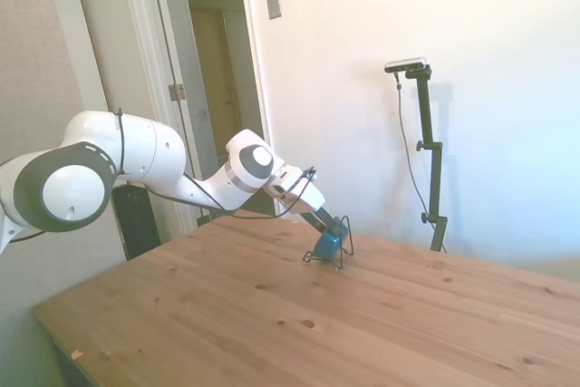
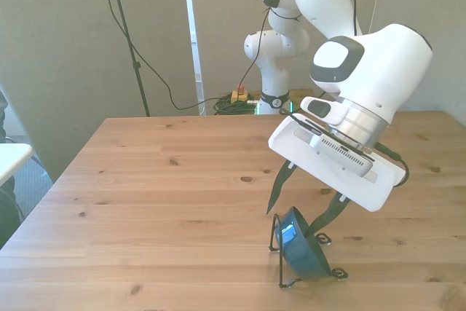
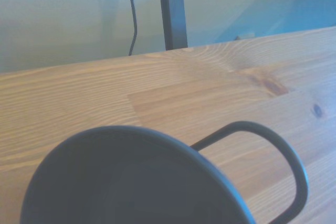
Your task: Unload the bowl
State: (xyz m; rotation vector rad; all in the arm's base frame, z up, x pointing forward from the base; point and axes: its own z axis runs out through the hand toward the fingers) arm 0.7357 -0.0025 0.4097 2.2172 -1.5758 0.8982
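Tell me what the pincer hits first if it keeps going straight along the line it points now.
Most likely the bowl, propped on edge in the wire stand. The pincer is open, fingers either side of the rim, so further travel probably meets the bowl itself. Depth is uncertain.

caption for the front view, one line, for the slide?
Open claw straddles a teal bowl standing on edge in a black wire stand on the wooden table.

Teal-blue bowl point(image 2: 302, 249): glossy, smooth glaze with a bright highlight on the side. Wire stand point(image 2: 280, 234): thin black metal rod, smooth, bent into loops. Surface point(image 2: 167, 187): pale knotty wood in glued boards, satin sheen, visible grain. Arm point(image 2: 375, 78): smooth white plastic shell, glossy, with grey matt joint caps.
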